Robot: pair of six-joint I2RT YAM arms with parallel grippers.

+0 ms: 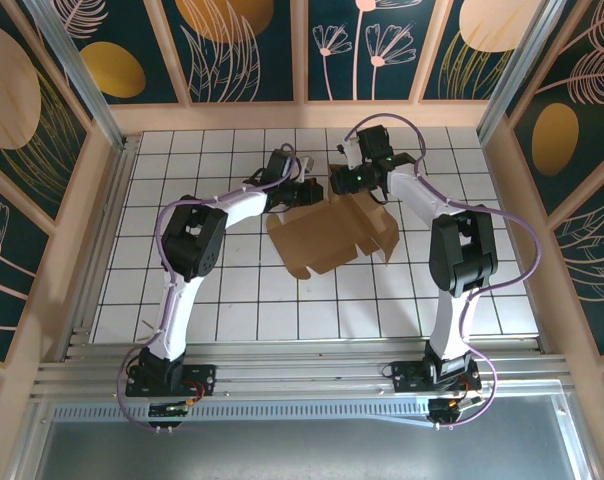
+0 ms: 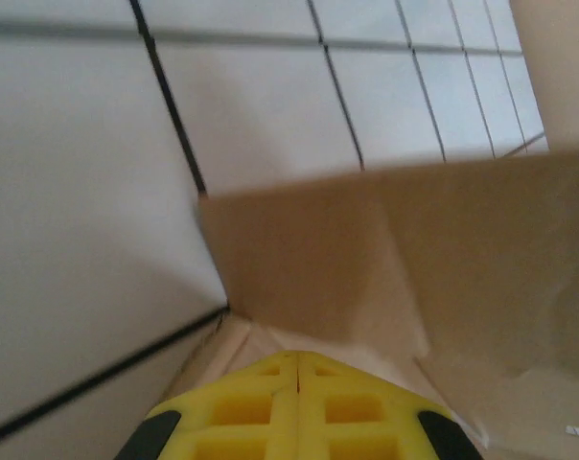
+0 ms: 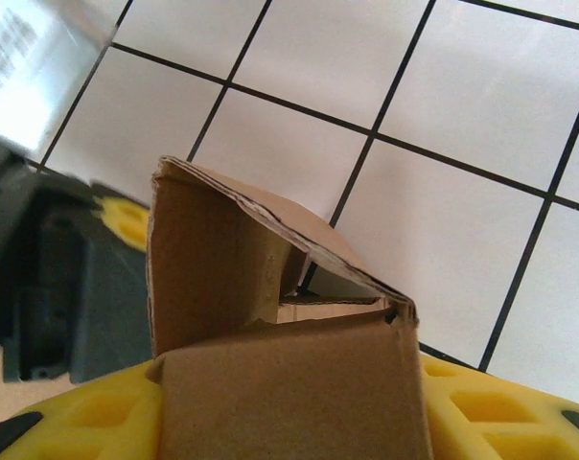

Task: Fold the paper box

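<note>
The paper box (image 1: 327, 235) is a brown cardboard piece, partly folded, lying mid-table on the white tiles. My left gripper (image 1: 304, 192) is at its far left edge. In the left wrist view its yellow fingers (image 2: 261, 402) are shut tip to tip, with nothing visible between them, and they rest against a cardboard panel (image 2: 414, 259). My right gripper (image 1: 344, 183) is at the box's far edge, shut on a raised, folded flap (image 3: 270, 374) that spans its yellow fingers (image 3: 500, 412). The left gripper's dark body (image 3: 40, 287) sits just beside that flap.
The table top (image 1: 232, 290) is white tile with black grid lines. Wooden walls with painted panels (image 1: 312, 115) enclose it at the back and sides. An aluminium rail (image 1: 302, 375) carrying both arm bases runs along the near edge.
</note>
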